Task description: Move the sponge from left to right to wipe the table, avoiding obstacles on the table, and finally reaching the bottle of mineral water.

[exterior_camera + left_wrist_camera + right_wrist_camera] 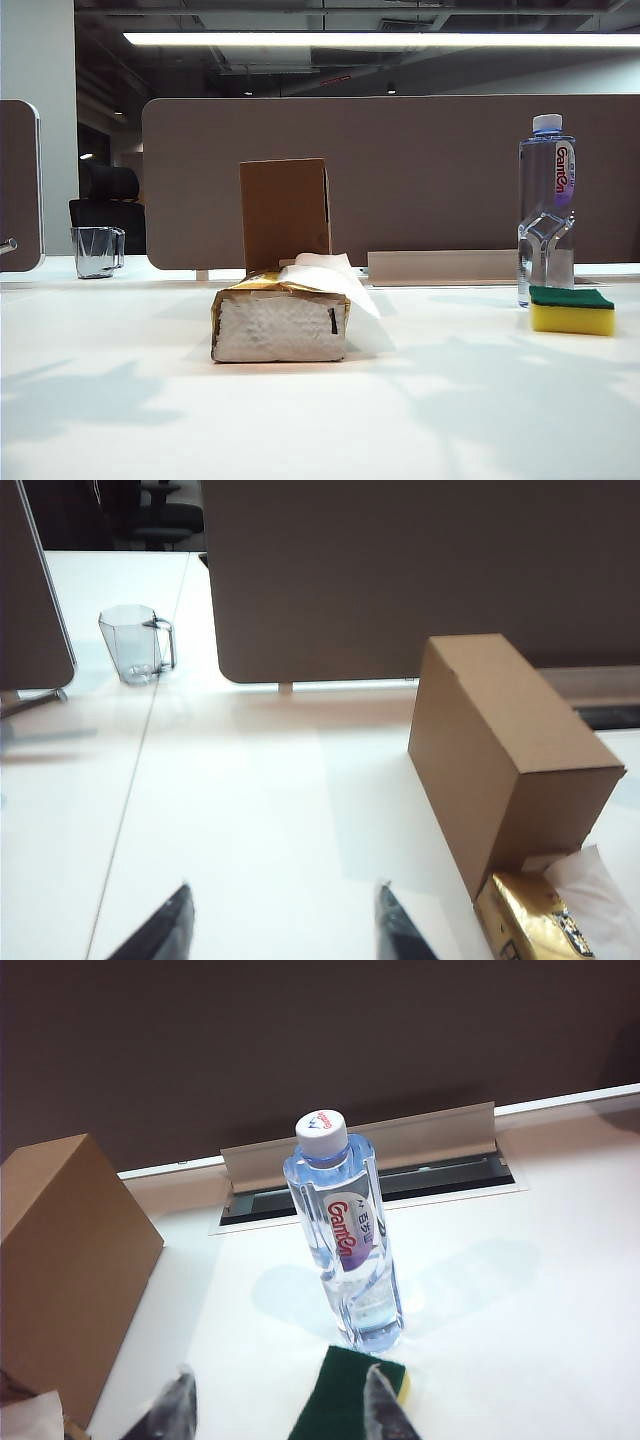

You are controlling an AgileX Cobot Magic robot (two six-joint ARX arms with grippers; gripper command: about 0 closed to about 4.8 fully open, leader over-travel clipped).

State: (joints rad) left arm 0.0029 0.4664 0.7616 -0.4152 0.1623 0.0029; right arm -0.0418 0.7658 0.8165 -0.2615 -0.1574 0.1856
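Observation:
The yellow sponge (572,310) with its green top lies flat on the white table (300,420), at the foot of the bottle of mineral water (546,210). In the right wrist view my right gripper (278,1369) hovers open, high up and well back from the sponge (340,1405) and the bottle (345,1230); nothing is between its fingers. My left gripper (284,887) is open over bare table, beside the brown cardboard box (510,750) and the gold tissue pack (530,920). Neither arm shows in the exterior view, where the box (285,215) stands behind the tissue pack (280,325).
A clear glass mug (97,250) stands at the far left by the brown partition (400,170). A cable slot (400,1185) runs along the table's back edge behind the bottle. The box (70,1260) also shows in the right wrist view.

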